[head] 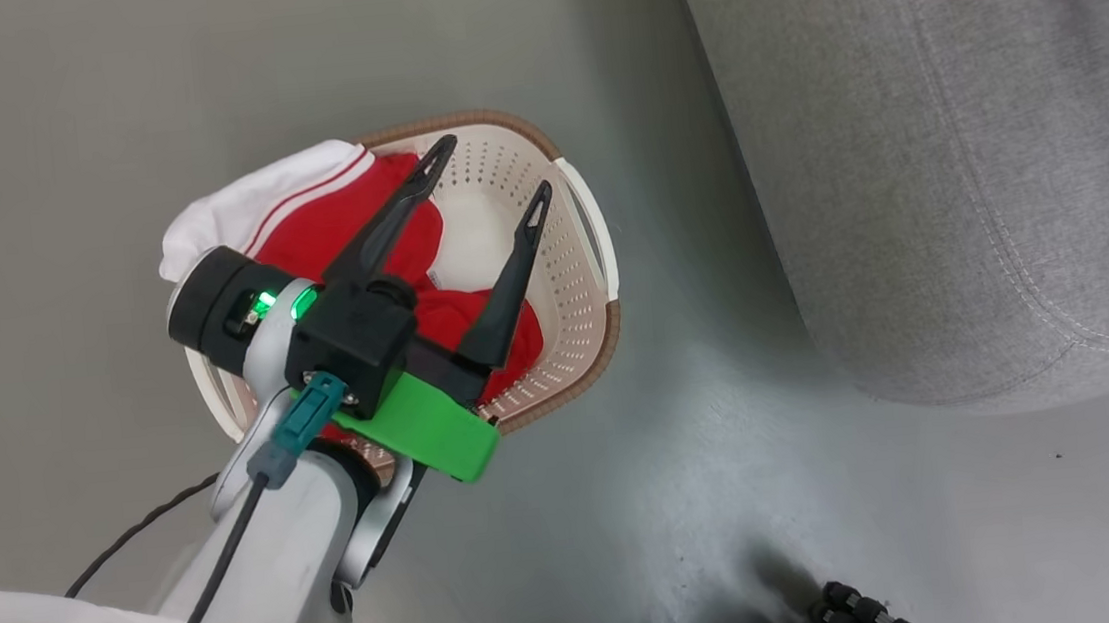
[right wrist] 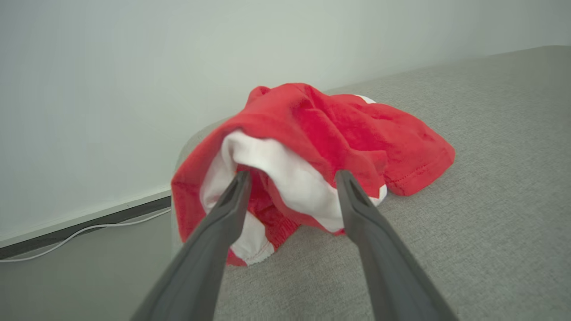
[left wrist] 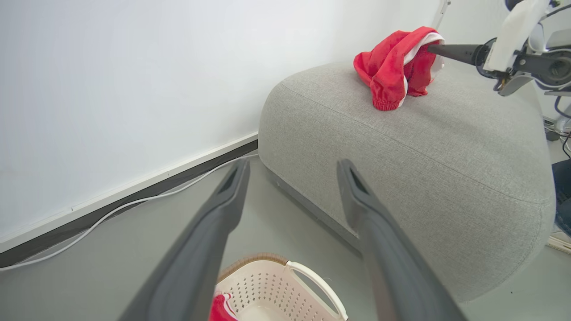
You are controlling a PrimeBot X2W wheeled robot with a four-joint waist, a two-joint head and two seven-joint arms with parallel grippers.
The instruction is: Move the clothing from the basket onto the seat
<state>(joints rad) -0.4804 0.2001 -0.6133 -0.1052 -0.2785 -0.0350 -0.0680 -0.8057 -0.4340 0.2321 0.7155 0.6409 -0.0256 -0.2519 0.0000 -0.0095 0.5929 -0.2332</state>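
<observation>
Red clothing (head: 337, 235) lies bunched in the basket (head: 577, 279), one piece (right wrist: 330, 129) on the seat (right wrist: 490, 178). The left gripper (head: 493, 168) and right gripper (right wrist: 292, 174) stand spread, holding nothing. It looks soft and light; best pinch a raised fold.

Floor (head: 94, 91): grey, smooth. Standing on it are the basket (head: 572, 280), cream and perforated, near the seat (head: 904, 170), and the seat itself, light grey fabric with rounded edges. A white cable (left wrist: 102, 219) runs along the foot of the wall (left wrist: 134, 67). Seat top: one crumpled red garment (right wrist: 321, 129) with a white band, at the wall end.
</observation>
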